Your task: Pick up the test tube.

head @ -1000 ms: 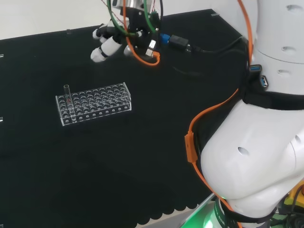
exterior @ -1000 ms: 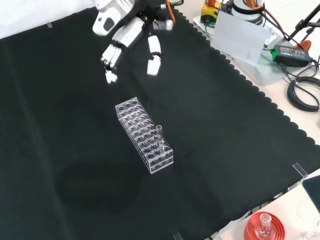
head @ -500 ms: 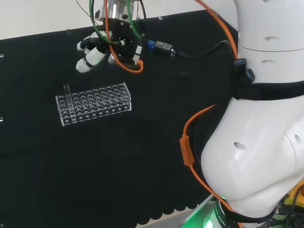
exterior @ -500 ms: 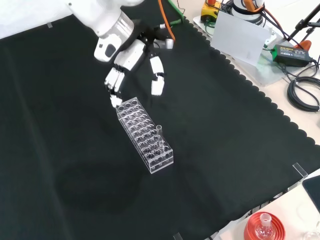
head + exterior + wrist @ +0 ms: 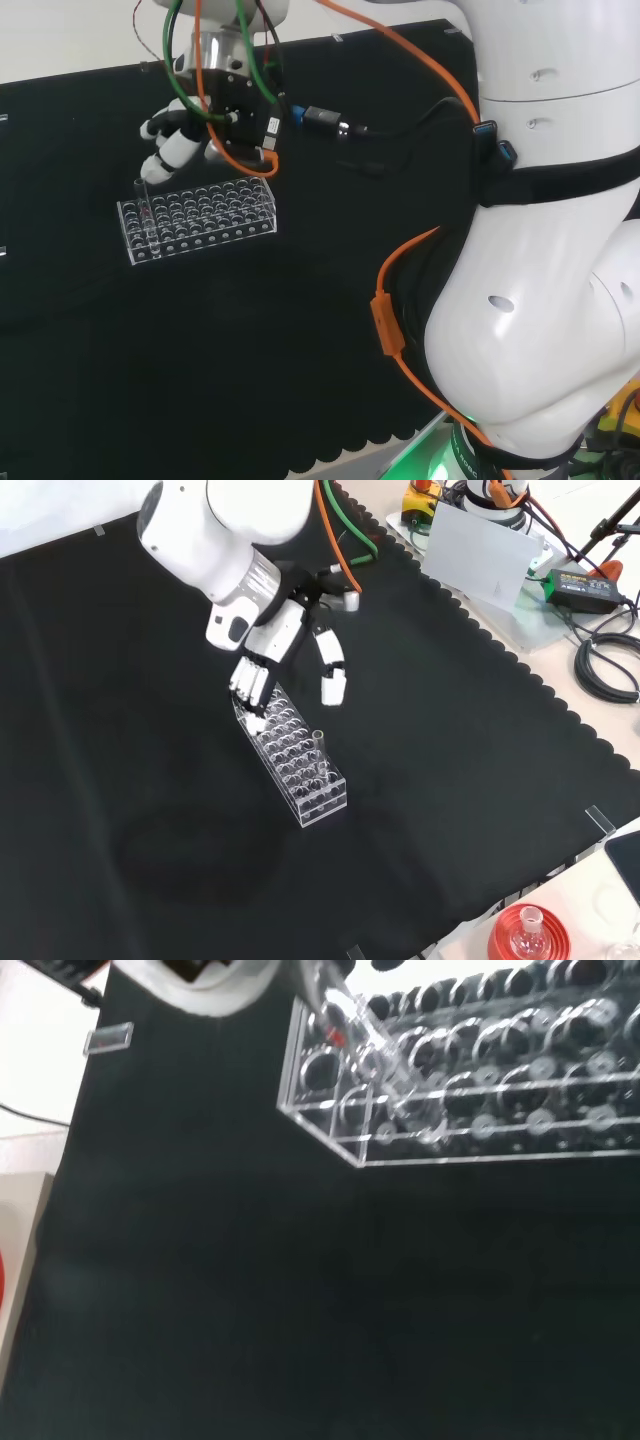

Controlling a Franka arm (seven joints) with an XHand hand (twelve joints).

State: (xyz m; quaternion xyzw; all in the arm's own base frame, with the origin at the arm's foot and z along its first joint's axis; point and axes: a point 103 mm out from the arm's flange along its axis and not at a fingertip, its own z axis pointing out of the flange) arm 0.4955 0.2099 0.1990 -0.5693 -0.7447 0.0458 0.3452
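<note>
Looks like a robotics lab bench to me: there's a clear test tube rack (image 5: 290,760) right under the hand (image 5: 262,650), all on a black cloth (image 5: 120,680). Well off from the hand, past the cloth's edge, sits what's probably a small flask (image 5: 527,926) on a red ribbed stand (image 5: 529,935), plus loose cables (image 5: 607,665).

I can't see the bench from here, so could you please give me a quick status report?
Hand open, above the rack, holding nothing. Test tube upright in the rack, near one end, not yet gripped. Nothing in the way.
</note>
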